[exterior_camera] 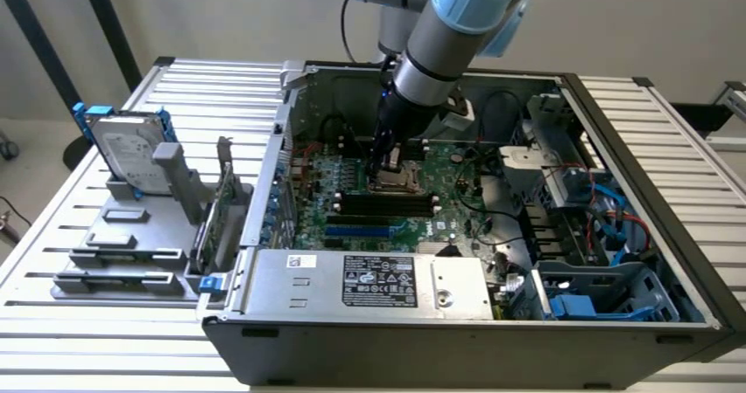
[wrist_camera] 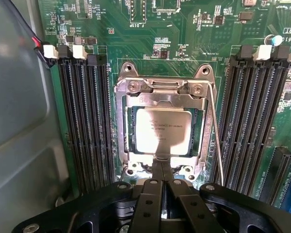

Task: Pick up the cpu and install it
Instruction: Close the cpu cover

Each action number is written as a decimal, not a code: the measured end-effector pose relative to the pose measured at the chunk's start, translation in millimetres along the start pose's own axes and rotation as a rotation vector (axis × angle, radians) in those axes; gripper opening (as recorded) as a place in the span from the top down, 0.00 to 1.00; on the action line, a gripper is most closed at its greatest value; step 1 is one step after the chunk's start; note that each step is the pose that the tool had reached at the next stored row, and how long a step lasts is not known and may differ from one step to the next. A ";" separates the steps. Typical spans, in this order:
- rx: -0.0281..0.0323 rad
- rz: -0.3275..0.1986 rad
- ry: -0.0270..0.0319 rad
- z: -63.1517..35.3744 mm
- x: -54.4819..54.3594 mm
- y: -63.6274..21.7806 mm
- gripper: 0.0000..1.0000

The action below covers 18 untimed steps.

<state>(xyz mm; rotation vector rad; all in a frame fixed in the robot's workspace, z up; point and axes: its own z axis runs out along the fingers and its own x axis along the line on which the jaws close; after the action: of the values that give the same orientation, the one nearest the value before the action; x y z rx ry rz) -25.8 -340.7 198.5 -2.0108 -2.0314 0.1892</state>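
Silver-grey metal tops the small flat square cpu [wrist_camera: 161,128], which we see lying flat inside the square black-and-metal socket frame [wrist_camera: 122,121] on the green motherboard [wrist_camera: 184,39]. Our black two-fingered hand [wrist_camera: 162,171] is closed, with nothing visible between its fingers. The tips sit at the cpu's near edge; we cannot tell whether they touch it. The cpu thus lies directly ahead of the fingertips, and being square it has no long axis to line up with. A thin steel lever [wrist_camera: 216,136] runs along one side of the frame. The open grey computer case [exterior_camera: 466,358] holds the board. On the slatted white counter [exterior_camera: 35,262], at the exterior view's left, a grey stand [exterior_camera: 128,227] holds a large silver blue-framed hard drive [exterior_camera: 122,153] upright, well apart from the hand.
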 end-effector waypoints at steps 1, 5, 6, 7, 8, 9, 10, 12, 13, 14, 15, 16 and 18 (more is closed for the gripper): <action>-0.0001 0.001 0.0002 0.1 0.0 0.0 0.89; -0.0007 0.004 0.0025 0.4 0.1 -0.4 0.89; -0.0010 0.004 0.0055 -1.2 0.4 -1.1 0.89; -0.0010 0.004 0.0062 -4.8 0.7 -2.6 0.89; -0.0009 0.004 0.0068 -8.8 1.0 -4.1 0.89; -0.0008 0.004 0.0074 -12.7 1.4 -5.7 0.89; -0.0007 0.004 0.0084 -17.1 1.8 -7.8 0.89; -0.0008 0.004 0.0119 -21.9 1.9 -12.3 0.89; -0.0008 0.003 0.0150 -23.4 1.8 -14.6 0.89; -0.0009 0.003 0.0183 -24.7 1.8 -16.9 0.89; -0.0010 0.003 0.0216 -25.9 1.7 -19.2 0.89; -0.0009 0.002 0.0241 -26.9 1.6 -21.8 0.89; -0.0010 0.002 0.0281 -27.7 1.0 -28.1 0.89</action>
<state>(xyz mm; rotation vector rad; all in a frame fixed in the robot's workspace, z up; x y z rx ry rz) -44.9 -343.2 233.0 -2.0043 -2.0134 0.1593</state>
